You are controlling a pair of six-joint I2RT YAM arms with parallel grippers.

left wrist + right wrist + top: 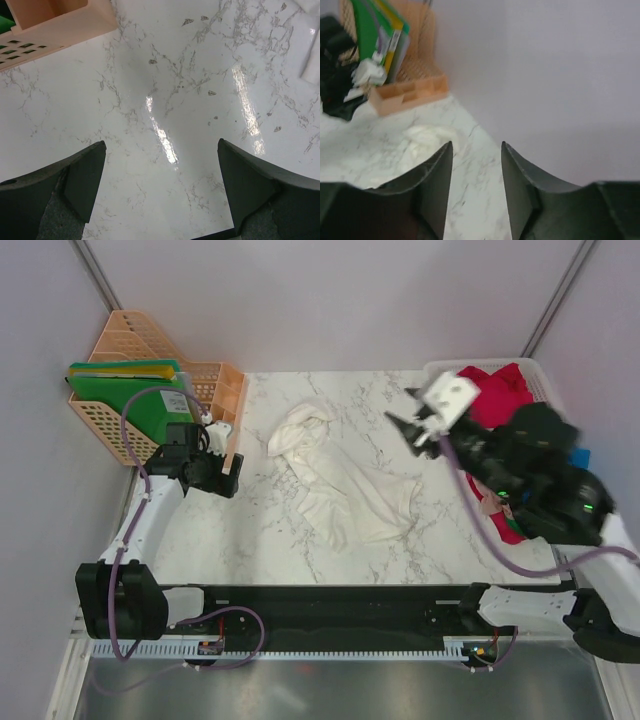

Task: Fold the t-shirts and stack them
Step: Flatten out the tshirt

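A white t-shirt (340,475) is seen crumpled on the counter (470,530), nothing yet folded, a red t-shirt (500,390) apparently bundled in the far-right basket (440,368), with left hand (161,165) and right hand (476,145) spread, empty.

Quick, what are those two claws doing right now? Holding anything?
Left gripper: open wide, holding nothing, over the bare marble table.
Right gripper: open, its fingers partly apart with nothing between them.

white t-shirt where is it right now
In the top view the white t-shirt lies crumpled mid-way across the marble table, between the peach organiser on the left and the white basket holding a red t-shirt on the right.
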